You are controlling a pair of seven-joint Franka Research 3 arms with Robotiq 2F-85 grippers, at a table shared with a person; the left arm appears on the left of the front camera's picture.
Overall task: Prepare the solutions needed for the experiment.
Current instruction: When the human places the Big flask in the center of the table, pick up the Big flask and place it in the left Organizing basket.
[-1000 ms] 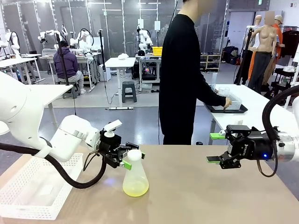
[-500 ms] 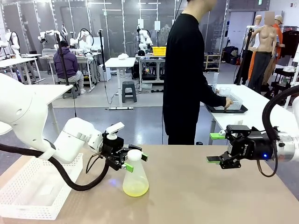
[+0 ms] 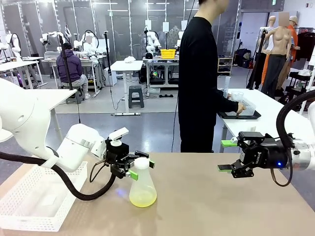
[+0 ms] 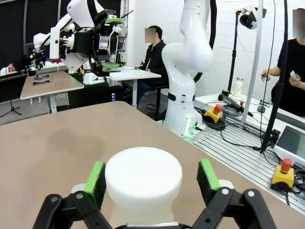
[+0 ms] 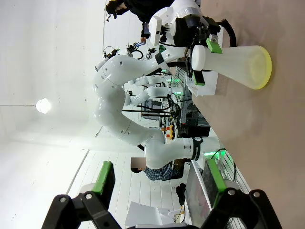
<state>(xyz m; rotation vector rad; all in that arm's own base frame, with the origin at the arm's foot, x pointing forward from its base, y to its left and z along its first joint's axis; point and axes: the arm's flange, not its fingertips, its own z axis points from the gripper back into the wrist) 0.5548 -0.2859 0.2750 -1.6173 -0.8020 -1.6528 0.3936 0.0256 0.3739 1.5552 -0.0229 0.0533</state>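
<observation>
flask (image 3: 142,187) holding pale yellow-green solution (image 3: 142,198), standing upright | left gripper (image 3: 137,167) straddling its neck, gaps showing | right gripper (image 3: 226,156) hovering open, empty

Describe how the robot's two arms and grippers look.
Both arms have glossy white rounded shells. The left arm trails a thick black hose. Each gripper, left gripper and right gripper, is black with linkage fingers and green pads; the right one shows a small blue light.
</observation>
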